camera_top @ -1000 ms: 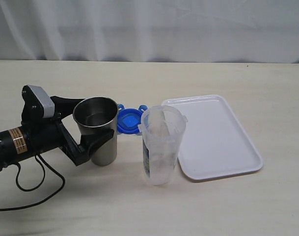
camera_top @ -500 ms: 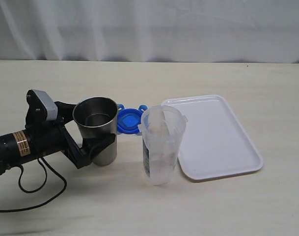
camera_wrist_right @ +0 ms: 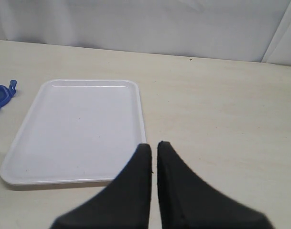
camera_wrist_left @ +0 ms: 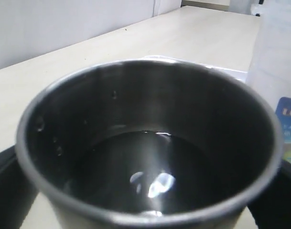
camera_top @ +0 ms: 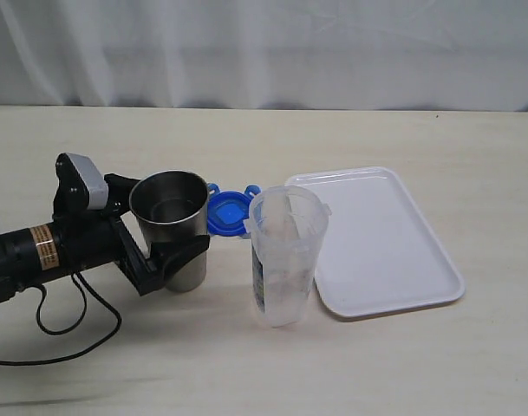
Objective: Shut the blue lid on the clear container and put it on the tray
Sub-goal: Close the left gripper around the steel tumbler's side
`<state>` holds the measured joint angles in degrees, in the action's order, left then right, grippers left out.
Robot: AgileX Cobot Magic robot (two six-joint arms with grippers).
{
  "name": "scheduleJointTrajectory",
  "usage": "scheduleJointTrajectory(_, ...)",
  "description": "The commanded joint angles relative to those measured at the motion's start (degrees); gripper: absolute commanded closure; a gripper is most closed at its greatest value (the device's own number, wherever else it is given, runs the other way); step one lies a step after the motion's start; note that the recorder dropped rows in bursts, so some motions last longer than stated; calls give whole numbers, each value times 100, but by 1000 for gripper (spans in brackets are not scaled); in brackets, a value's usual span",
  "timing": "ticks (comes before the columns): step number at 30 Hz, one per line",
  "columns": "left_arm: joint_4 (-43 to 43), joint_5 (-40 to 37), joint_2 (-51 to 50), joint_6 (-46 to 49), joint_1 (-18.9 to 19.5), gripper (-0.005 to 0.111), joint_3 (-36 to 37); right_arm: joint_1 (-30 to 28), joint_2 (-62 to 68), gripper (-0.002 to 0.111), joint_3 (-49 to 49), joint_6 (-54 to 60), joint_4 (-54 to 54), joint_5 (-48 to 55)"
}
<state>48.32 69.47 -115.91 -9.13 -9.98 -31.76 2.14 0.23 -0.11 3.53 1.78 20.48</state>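
From my seat, the clear container (camera_top: 285, 260) is nearest. It stands upright and uncovered on the pale table (camera_top: 420, 364), printed label low on its side, right beside the near left corner of the tray (camera_top: 385, 251). I cannot tell whether the two touch.

To its left and a little farther back stands the stainless steel cup (camera_top: 172, 232), upright, with some liquid pooled in its bottom. My left gripper (camera_top: 168, 217) reaches in low from the left with its claw spread wide, one finger in front of the cup and one behind it. I cannot make out whether either finger presses on the steel.

The white tray lies flat on the table with nothing on it. Behind the gap between cup and container, the blue lid (camera_top: 226, 212) lies flat on the table with its flaps sticking out, off the tray and near its far left corner.

My right gripper (camera_wrist_right: 154, 145) shows only in its wrist view, hanging above the table on the near side of the tray, fingers pressed together with nothing between them. A white curtain (camera_top: 264, 52) closes off the far side.
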Motion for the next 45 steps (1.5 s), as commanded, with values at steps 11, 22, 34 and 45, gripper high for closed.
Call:
scheduleJointTrajectory(11, -90, 49, -21, -4, -215, 4, -104, -22, -23, 104, 11, 19, 15, -14)
scheduleJointTrajectory(22, -317, 49, -21, 36, -343, 4, -104, -22, -23, 104, 11, 19, 15, -14)
scheduleJointTrajectory(34, -434, 49, -21, 18, -343, 5, -104, -22, -23, 104, 11, 19, 15, -14)
scheduleJointTrajectory(45, -434, 49, -21, 8, -343, 5, -104, -22, -23, 104, 11, 19, 15, -14)
